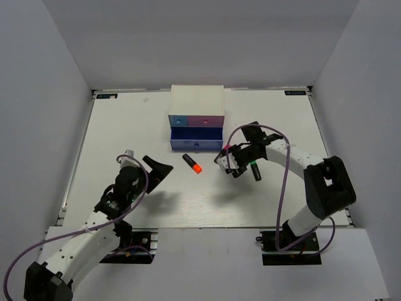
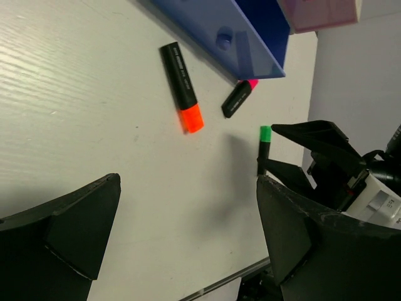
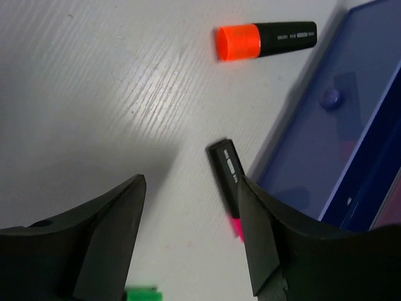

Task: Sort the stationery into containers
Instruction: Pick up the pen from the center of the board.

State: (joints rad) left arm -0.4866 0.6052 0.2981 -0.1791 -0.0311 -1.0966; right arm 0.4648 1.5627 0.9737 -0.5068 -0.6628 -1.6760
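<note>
Left gripper (image 2: 188,188) hangs spread wide and empty above the table (image 1: 125,125). Right gripper (image 3: 191,185), also spread, holds nothing. The pink-capped marker (image 3: 225,172) lies beside its 3 o'clock finger, by the pulled-out blue drawer (image 1: 196,139). The orange-capped marker (image 1: 192,163) lies at the drawer's 6 o'clock and the green-capped marker (image 2: 264,144) at its 4 o'clock.
</note>
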